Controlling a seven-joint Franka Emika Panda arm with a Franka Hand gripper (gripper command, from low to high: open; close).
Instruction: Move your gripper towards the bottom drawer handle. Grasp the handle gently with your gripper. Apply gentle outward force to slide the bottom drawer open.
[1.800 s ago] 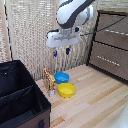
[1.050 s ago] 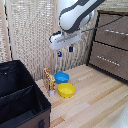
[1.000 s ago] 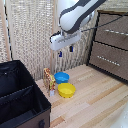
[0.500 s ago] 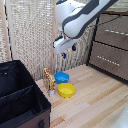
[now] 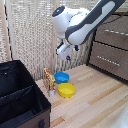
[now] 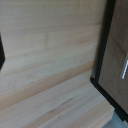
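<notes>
The bottom drawer (image 5: 107, 60) sat at the exterior view's right, a wide dark brown front, lowest of the stacked drawer fronts visible there, just above the wooden table top. The bottom drawer handle (image 5: 107, 59) ran across it as a thin pale bar, roughly centred on the front. Drawer looked shut, flush with the cabinet face. A second drawer front (image 5: 115, 32) with its own silver bar (image 5: 120, 32) was right above it.

In the wrist view the dark drawer front (image 6: 116, 60) filled one edge, black-framed, with a short bright sliver of handle (image 6: 124, 70) at the frame border; rest was light wood planks (image 6: 50, 55). No fingers showed in that view.

The gripper (image 5: 66, 51) hung in mid-air, well apart from the handle, off toward the exterior view's left of the drawers and higher than the bottom one. It was a small white block with dark, blue-tipped fingers (image 5: 76, 48) under the bulky white arm (image 5: 82, 22). The jaws were wide open; nothing seen between them.

Below the gripper on the table top: a blue bowl (image 5: 62, 77) touching or just beside a yellow bowl (image 5: 66, 90), and a small orange-brown item (image 5: 48, 79) just beside them. A black fabric box (image 5: 20, 100) filled the exterior view's lower left. A woven screen wall (image 5: 30, 35) stood behind.
</notes>
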